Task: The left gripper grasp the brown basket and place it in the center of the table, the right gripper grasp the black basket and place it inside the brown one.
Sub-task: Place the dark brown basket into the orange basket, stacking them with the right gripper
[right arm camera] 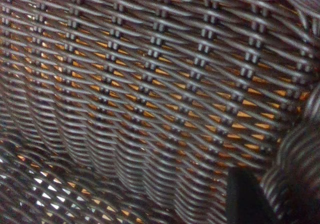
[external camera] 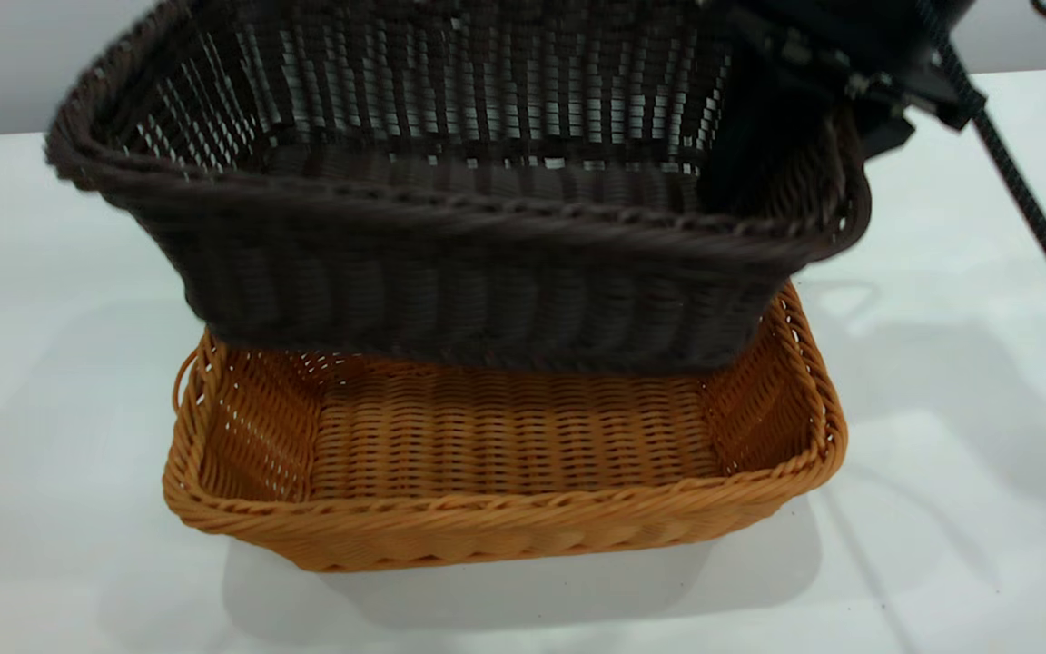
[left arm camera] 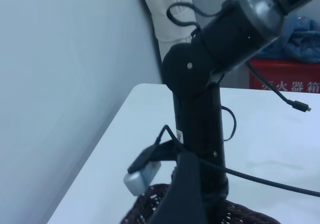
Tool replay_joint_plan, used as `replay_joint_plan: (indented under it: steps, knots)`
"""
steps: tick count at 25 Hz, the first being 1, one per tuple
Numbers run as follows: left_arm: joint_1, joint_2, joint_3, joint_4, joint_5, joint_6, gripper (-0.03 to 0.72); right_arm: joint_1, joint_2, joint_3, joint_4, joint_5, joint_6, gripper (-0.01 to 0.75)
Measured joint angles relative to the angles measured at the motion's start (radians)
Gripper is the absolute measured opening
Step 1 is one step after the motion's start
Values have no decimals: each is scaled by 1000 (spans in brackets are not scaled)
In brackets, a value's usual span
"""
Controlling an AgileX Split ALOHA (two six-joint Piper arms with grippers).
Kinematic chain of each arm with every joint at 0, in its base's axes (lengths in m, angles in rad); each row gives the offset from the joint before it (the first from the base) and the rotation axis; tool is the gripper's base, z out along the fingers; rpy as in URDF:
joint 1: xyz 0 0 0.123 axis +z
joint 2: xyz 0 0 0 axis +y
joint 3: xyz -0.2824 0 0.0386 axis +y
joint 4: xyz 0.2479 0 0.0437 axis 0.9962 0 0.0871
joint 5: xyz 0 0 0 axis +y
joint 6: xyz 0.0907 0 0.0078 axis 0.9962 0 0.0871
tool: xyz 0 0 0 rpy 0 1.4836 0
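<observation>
The brown basket (external camera: pixel 505 472) sits on the table (external camera: pixel 51 409). The black basket (external camera: pixel 459 218) hangs tilted above it, partly over its far side. The right gripper (external camera: pixel 814 118) has its jaws clamped on the dark basket's right rim.

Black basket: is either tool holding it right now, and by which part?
Yes. The right tool holds the black basket by its rim at the right-hand end, tilted in the air above the brown basket. The left tool is not on either basket.
</observation>
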Motion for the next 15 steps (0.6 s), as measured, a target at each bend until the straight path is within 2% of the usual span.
replay_joint_plan:
  steps: [15]
  knots:
    - [1, 0, 0, 21, 0, 2, 604, 1, 41, 0, -62, 40, -60, 244]
